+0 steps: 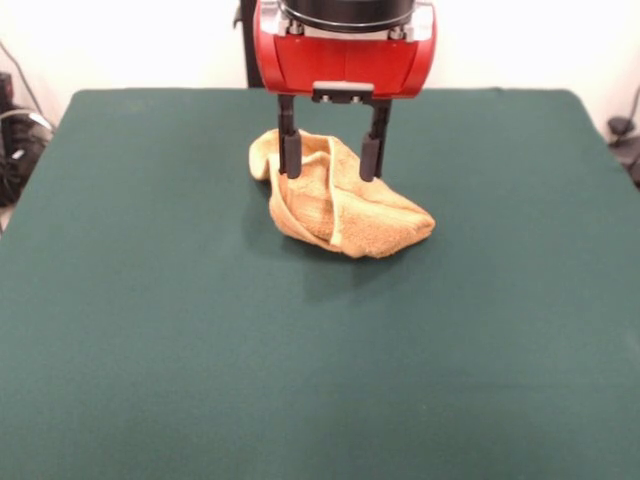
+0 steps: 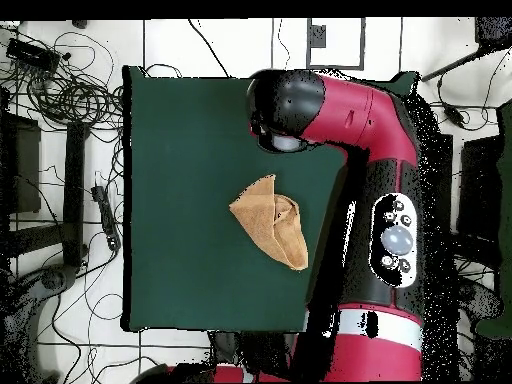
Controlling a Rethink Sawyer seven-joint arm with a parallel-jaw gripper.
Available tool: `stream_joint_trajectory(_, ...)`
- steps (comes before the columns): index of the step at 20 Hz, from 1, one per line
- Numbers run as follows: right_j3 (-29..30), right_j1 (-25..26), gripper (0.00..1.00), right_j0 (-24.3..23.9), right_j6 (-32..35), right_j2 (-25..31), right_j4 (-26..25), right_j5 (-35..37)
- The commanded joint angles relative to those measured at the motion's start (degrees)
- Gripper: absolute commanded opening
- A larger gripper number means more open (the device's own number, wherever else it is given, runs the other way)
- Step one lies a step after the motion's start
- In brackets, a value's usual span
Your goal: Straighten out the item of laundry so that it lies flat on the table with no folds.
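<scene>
The item of laundry (image 1: 350, 215) is a golden yellow-orange towel, crumpled and folded over itself in a rough wedge a little beyond the middle of the dark green table (image 1: 300, 380). My gripper (image 1: 331, 175) hangs over its upper left part, open, with the two black fingers (image 1: 290, 150) spread wide to either side of a raised fold. I cannot tell whether the fingertips touch the cloth. From overhead the towel (image 2: 270, 220) shows as a folded triangle on the table (image 2: 180, 200), and the arm's end (image 2: 285, 120) hides the gripper.
The red arm (image 2: 385, 170) reaches along the table's right side in the overhead view. Cables (image 2: 70, 90) lie on the floor past the table's left edge there, and more cables and gear (image 1: 15, 140) sit off the table's left in the front view.
</scene>
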Motion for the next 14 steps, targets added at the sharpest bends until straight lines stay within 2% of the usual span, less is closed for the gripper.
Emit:
stream_joint_trajectory(1,4.8,4.2,1.0,1.4,7.9,3.6,-0.5,-3.7)
stream_joint_trajectory(14,4.4,5.7,1.0,0.5,6.1,5.1,-0.4,-5.3)
